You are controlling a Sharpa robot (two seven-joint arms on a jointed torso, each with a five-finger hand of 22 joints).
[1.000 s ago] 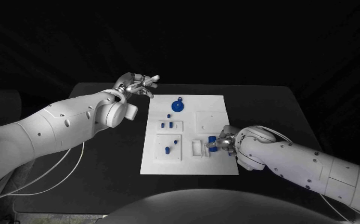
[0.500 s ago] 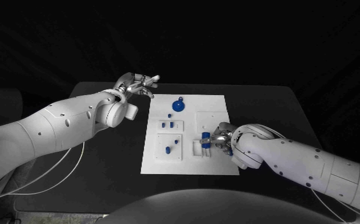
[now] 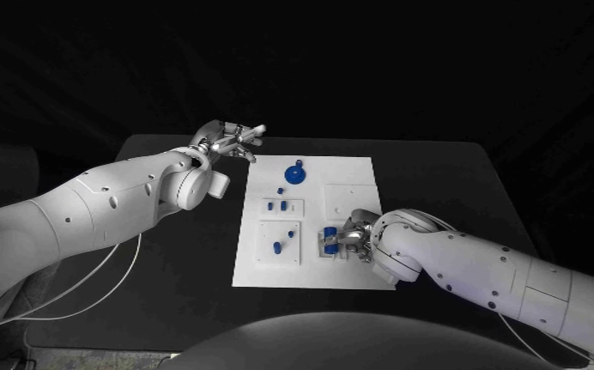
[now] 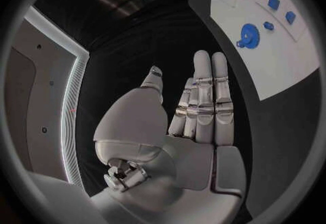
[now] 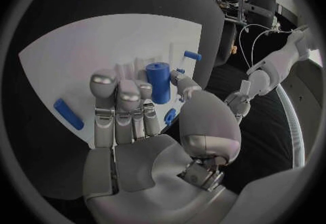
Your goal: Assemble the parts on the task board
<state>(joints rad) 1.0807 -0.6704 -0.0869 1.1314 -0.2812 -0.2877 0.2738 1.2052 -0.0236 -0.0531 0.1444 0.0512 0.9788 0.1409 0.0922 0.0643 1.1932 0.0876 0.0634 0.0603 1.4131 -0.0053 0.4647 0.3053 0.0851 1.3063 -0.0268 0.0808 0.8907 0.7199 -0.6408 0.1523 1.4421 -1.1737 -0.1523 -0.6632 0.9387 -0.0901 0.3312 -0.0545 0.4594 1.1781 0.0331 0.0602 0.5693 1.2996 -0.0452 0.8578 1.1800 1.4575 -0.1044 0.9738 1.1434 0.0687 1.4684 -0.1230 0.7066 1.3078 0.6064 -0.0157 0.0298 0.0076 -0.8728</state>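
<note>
The white task board (image 3: 310, 274) lies mid-table. My right hand (image 3: 360, 240) hovers over its near right part and pinches a horizontal blue cylinder (image 3: 330, 235) over a small white bracket (image 3: 324, 250). In the right wrist view the cylinder (image 5: 158, 82) sits between the thumb and fingertips (image 5: 139, 91) of that hand (image 5: 136, 126). A blue gear (image 3: 294, 172) lies at the board's far end. Small blue pieces (image 3: 281, 206) stand in two white blocks on the left side, with another piece (image 3: 283, 239) just beyond them. My left hand (image 3: 227, 140) is off the far left corner, fingers spread and holding nothing; its wrist view (image 4: 193, 110) confirms that.
A raised white square (image 3: 349, 197) sits on the board's right half. A loose blue peg (image 5: 68, 113) lies on the board near my right hand. Black table (image 3: 445, 181) surrounds the board; white cables (image 3: 87, 288) trail under my left arm.
My right hand has carried the blue cylinder leftward over the board, from beside the white bracket to just over it. The left hand has stayed put.
</note>
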